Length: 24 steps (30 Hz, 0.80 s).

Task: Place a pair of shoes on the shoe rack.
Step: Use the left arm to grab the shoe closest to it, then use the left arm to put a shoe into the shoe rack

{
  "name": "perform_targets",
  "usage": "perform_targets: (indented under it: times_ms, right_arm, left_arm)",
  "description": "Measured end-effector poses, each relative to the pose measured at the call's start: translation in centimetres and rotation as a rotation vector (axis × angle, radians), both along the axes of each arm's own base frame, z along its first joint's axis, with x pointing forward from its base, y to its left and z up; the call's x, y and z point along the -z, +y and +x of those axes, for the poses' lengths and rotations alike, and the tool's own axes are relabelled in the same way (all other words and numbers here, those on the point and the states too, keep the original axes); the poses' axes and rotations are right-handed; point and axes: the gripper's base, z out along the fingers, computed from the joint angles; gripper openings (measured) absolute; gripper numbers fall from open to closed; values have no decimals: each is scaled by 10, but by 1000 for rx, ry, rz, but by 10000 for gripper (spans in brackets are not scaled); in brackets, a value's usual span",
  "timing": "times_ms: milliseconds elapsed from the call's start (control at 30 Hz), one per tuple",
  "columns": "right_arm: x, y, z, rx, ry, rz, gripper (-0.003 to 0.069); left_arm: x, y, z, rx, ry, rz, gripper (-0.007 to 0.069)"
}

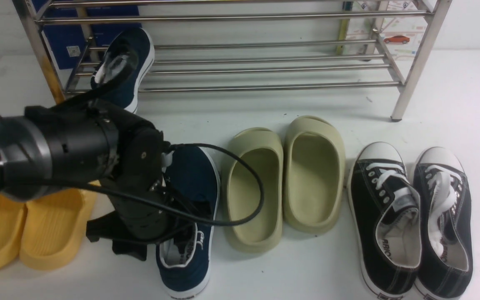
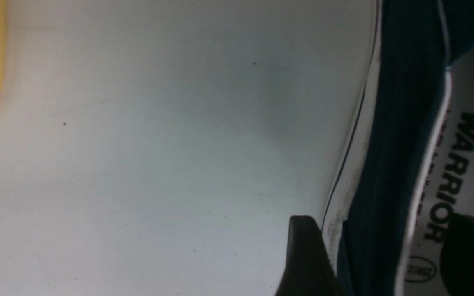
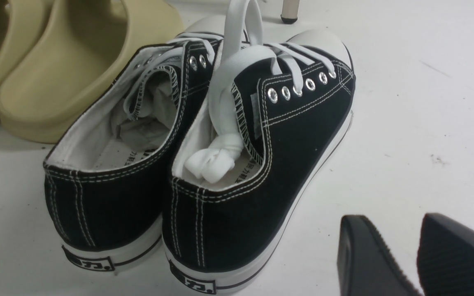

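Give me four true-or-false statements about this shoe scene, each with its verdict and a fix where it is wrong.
1. One navy slip-on lies on the shoe rack. True.
2. The left gripper straddles the side wall of the second navy slip-on. True.
3. The right gripper holds a black sneaker. False: it is open over the floor beside that sneaker.
4. The olive slides stand on the shoe rack. False: they stand on the floor in front of it.
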Motion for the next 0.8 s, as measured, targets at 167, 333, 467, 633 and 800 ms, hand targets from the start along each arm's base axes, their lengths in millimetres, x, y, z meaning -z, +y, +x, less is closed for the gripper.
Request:
perform_targets:
  times_ms: [167, 333, 467, 633, 800]
  right_arm:
    - [0, 0, 0, 0, 0, 0, 239]
    - [0, 0, 0, 0, 0, 0, 239]
    - [0, 0, 0, 0, 0, 0, 239]
    - [0, 0, 0, 0, 0, -1, 239]
    - [0, 0, 0, 0, 0, -1, 239]
  left_arm:
    - [6, -4, 3, 66, 0, -10, 225]
    - [2, -2, 3, 81, -16, -11, -8]
    - [-21, 13, 7, 36, -102, -55, -4]
    - [-53, 37, 23, 55, -227, -86, -4]
    - [-65, 49, 42, 33, -281, -148, -4]
